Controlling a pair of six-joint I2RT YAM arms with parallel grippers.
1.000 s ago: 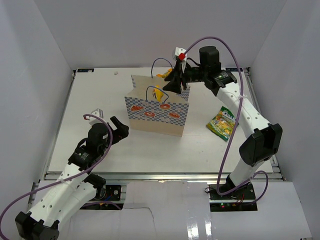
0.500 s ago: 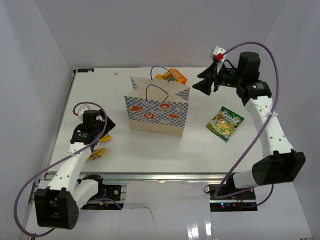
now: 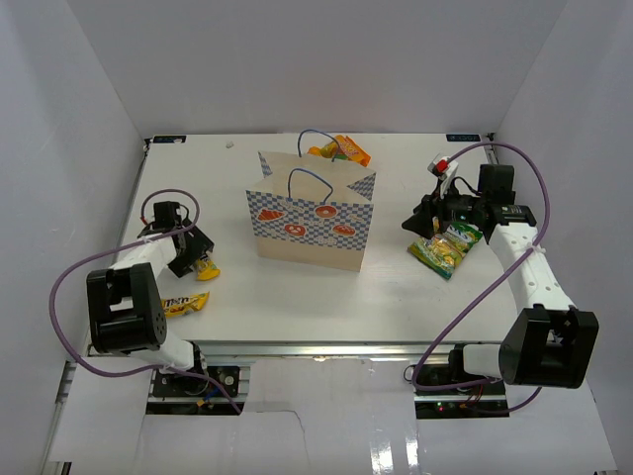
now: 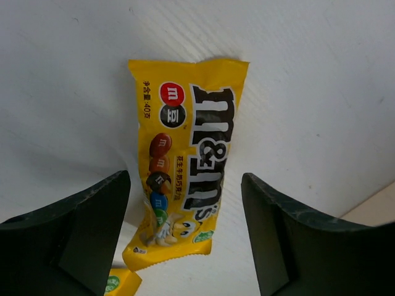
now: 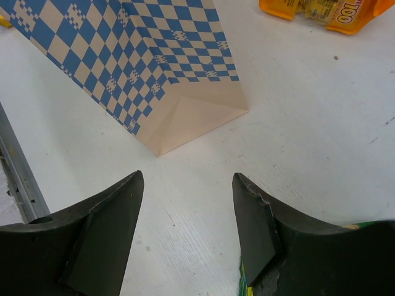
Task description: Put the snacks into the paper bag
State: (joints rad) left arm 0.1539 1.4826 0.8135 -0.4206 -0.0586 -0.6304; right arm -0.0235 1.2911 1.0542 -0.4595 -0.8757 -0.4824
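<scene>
Our left gripper (image 4: 185,179) gapes astride a glossy yellow packet (image 4: 191,123); right gripper (image 5: 188,179) apart, crisp checkered paper bag (image 5: 142,68) at eleven o'clock.

paper bag (image 3: 312,226) upright, mid-table | orange pouch (image 3: 342,150) behind it | green-yellow pouch (image 3: 438,254) right | yellow packets (image 3: 185,303) left

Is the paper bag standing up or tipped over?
Standing up. The paper bag rests on its base with its open mouth facing upward.

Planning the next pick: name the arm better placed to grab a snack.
Left. The left gripper, open, straddles the yellow M&M's packet from above. The right gripper, also open, has the green-yellow pouch only at its edge.
</scene>
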